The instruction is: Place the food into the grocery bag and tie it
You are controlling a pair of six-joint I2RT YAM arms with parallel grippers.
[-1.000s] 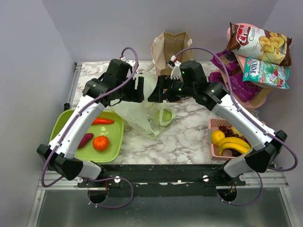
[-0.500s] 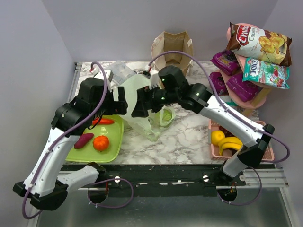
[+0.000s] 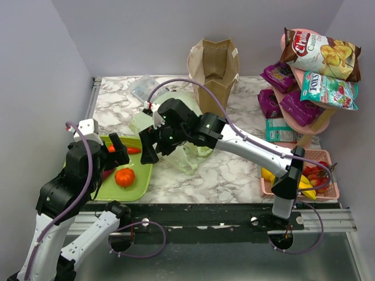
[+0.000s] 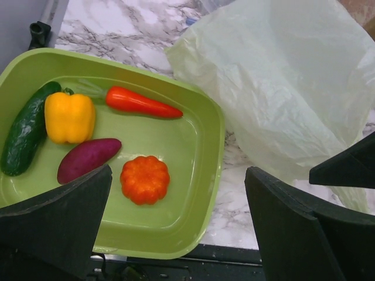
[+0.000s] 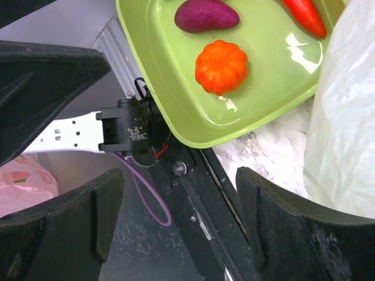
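As right arm [image 3: 246, 143] crosses grocery bag [image 4: 281, 76] | tray [image 4: 176, 193] alongside — paper bag [image 3: 214, 64] behind

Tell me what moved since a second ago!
The left fingers opened wider and pulled back from the grocery bag to above the green tray. The right fingers swung left, toward the tray too. The tray's vegetables and the paper bag stayed put.

Rumpled pale green bag [image 4: 281, 93] beside loose food [image 4: 145, 178]
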